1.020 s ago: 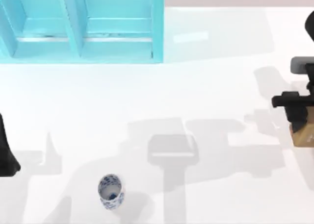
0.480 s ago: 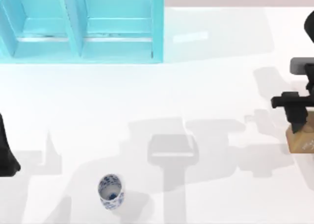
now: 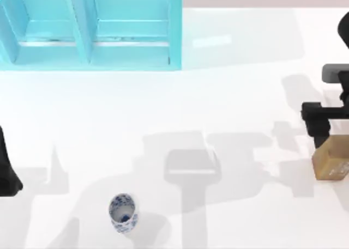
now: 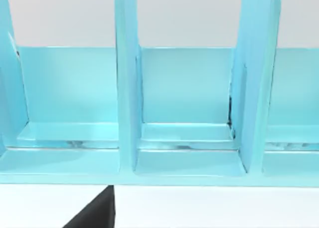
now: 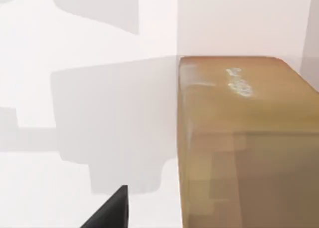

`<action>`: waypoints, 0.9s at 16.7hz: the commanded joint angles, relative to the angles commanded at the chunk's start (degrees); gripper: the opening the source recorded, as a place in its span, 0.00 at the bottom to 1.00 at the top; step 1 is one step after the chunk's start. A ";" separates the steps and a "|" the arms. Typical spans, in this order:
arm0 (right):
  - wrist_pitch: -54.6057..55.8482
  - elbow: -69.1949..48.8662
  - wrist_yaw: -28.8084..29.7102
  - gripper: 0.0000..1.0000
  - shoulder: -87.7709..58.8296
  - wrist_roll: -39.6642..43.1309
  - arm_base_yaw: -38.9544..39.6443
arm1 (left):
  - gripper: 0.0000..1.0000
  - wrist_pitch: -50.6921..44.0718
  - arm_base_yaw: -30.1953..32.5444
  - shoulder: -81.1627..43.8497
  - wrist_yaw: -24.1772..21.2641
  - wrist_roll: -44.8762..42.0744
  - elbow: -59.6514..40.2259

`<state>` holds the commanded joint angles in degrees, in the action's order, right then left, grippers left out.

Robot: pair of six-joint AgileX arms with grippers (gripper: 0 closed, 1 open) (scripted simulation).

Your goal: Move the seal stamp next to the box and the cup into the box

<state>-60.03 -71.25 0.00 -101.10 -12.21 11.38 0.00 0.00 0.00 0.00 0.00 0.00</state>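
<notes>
We take the box [image 3: 90,28] as our landmark: the blue compartmented shelf at the table's [image 3: 229,85] far left. Our right gripper [image 3: 322,130] hangs far to the right of the box, at the table's right edge, directly over the stamp [image 3: 330,163]; whether its fingers are spread or pinching the stamp we cannot tell, since the claw's dark body hides them from above. The stamp is well apart from the box, a tan block with pale characters on one face, and in the right wrist view [image 5: 244,143] it looms close beside the camera. The cup [image 3: 123,212] stands upright on the table on the near side of the box, well apart from it and from the stamp. Our left arm [image 3: 7,167] is parked at the left edge, below the box, its wrist camera facing the box's compartments [image 4: 184,133].
</notes>
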 joint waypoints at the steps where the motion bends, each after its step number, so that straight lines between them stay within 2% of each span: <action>1: 0.00 0.00 0.00 1.00 0.00 0.00 0.00 | 1.00 0.00 0.00 0.00 0.00 0.00 0.00; 8: -2.26 -2.24 0.02 1.00 0.06 0.02 -0.05 | 1.00 0.00 0.00 0.00 0.00 0.00 0.00; 15: -19.95 -18.21 -0.03 1.00 1.56 0.20 -0.31 | 1.00 0.00 0.00 0.00 0.00 0.00 0.00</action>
<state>-79.99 -89.46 -0.03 -99.54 -12.01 11.08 0.00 0.00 0.00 0.00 0.00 0.00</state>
